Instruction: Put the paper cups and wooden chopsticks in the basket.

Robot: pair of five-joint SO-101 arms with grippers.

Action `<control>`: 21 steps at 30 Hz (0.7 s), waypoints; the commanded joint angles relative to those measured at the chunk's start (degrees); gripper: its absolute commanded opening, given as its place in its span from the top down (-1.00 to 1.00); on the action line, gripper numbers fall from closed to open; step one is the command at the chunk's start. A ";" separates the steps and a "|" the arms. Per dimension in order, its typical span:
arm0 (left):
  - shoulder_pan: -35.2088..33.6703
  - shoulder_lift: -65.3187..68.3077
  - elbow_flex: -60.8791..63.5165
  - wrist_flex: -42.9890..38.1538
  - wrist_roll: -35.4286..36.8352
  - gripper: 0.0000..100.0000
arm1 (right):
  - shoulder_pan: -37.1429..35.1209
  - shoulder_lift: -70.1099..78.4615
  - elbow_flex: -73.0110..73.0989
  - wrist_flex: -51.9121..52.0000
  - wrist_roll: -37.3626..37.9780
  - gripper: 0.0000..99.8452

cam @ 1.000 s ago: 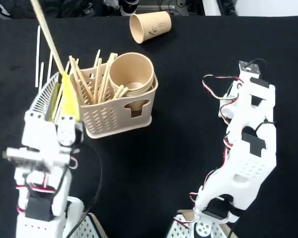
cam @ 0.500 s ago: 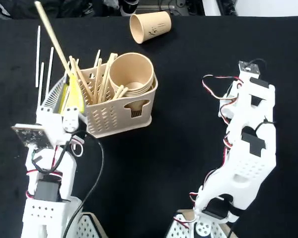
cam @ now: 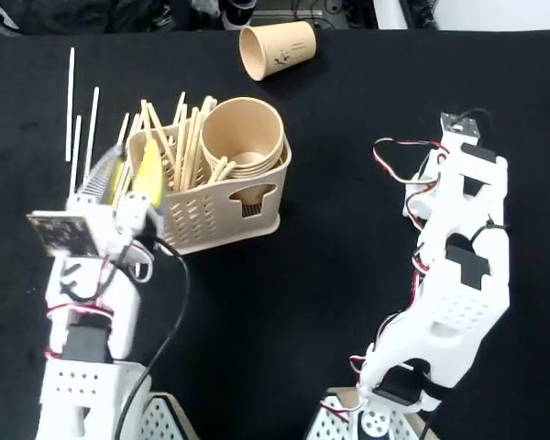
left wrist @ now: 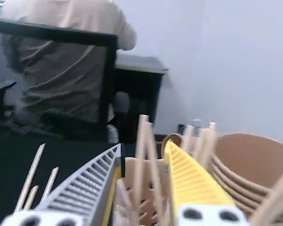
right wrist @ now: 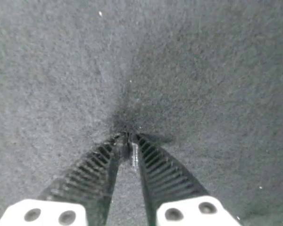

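— Where is the basket seen?
— The basket (cam: 222, 213) is set on the black table (cam: 330, 293), left of centre in the high view. A stack of paper cups (cam: 243, 136) is held upright in its right part. A bundle of wooden chopsticks (cam: 179, 147) is stood leaning in its left part.
— Is anything left outside it?
— One paper cup (cam: 277, 48) is laid on its side at the far edge of the table, well apart from the basket, with its mouth turned toward the left. A few loose chopsticks (cam: 71, 96) are laid on the cloth near the basket's left end.
— How is the left gripper placed?
— The left gripper (cam: 126, 174) is held at the basket's left end, with its grey and yellow fingers (left wrist: 191, 181) spread apart. In the left wrist view the bundled chopsticks are seen rising in the gap between them. Whether either finger is touched by a stick cannot be told for sure, though nothing appears to be clamped.
— And the right one?
— The right gripper (right wrist: 130, 143) is pointed down at bare cloth, its fingers pressed together with the tips touching and nothing held. The right arm (cam: 458, 275) is folded at the table's right side, well apart from the basket and the cups.
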 commanded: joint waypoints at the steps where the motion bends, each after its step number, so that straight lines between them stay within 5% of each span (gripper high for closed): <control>1: -8.92 0.97 -16.66 17.14 5.01 0.68 | 0.00 -1.36 0.31 -0.18 0.26 0.98; 6: -18.59 14.07 -36.00 31.91 6.68 0.63 | 0.00 -1.36 0.31 -0.18 0.26 0.98; 21: -18.77 88.44 -80.66 48.97 -12.04 0.63 | 0.00 -1.36 0.31 -0.18 0.35 0.98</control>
